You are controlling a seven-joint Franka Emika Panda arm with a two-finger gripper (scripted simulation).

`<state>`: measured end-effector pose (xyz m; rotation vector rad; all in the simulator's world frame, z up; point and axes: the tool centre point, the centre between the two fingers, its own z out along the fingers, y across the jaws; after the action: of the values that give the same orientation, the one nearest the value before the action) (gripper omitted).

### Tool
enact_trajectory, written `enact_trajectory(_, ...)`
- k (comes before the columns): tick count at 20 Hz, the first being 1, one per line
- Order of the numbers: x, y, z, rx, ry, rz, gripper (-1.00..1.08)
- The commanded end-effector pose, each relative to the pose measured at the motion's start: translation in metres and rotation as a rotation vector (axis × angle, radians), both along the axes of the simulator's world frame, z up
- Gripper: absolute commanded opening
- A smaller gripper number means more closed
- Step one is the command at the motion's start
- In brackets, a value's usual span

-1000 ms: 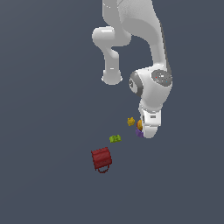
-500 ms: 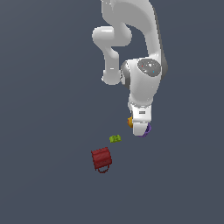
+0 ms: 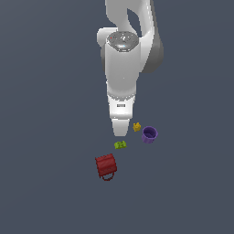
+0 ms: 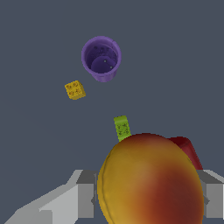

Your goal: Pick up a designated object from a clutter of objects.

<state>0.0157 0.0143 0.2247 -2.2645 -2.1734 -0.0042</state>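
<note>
The round fruit (image 4: 151, 179) sits directly between the gripper (image 4: 148, 197) fingers (image 4: 85, 199), which clamp it. The remaining clutter lies below, apart.

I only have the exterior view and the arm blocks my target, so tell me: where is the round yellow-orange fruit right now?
Observer: In the wrist view the fruit sits between the fingers of the hand, one finger on each side.
Operator: Is it the right one, with the red blush?
Observer: Yes. It is yellow-orange, shading to dark red on one side.
Operator: Is anything inside the purple cup?
Observer: The wrist view looks straight into the purple cup, and it appears empty.
Operator: Is anything caught with the fruit?
Observer: It seems not. The green block and the red handbag lie beyond it, partly hidden by it.
</note>
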Motion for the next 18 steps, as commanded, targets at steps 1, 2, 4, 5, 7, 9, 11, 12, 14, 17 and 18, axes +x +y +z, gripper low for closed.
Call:
enact_trajectory(1,0.005,-0.025,0.022,0.001,-0.001,0.001,-1.0)
enact_trajectory(2,0.007,-0.035,0.03,0.001,-0.001,0.001,-1.0)
enact_trajectory(4,0.012,-0.056,0.046,0.001,-0.001,0.001,-1.0)
enact_trajectory(5,0.014,-0.066,0.055,0.001,-0.001,0.001,-1.0)
enact_trajectory(7,0.019,-0.086,0.071,0.0,-0.001,0.001,-1.0)
enact_trajectory(9,0.024,-0.105,0.087,0.0,0.0,0.001,-1.0)
enact_trajectory(11,0.028,-0.123,0.101,-0.001,0.0,0.001,-1.0)
enact_trajectory(12,0.031,-0.131,0.108,-0.001,0.0,0.0,-1.0)
enact_trajectory(14,0.035,-0.146,0.12,-0.002,0.0,0.0,-1.0)
enact_trajectory(17,0.04,-0.167,0.137,-0.003,0.0,0.0,-1.0)
enact_trajectory(18,0.042,-0.174,0.142,-0.003,0.0,0.0,-1.0)
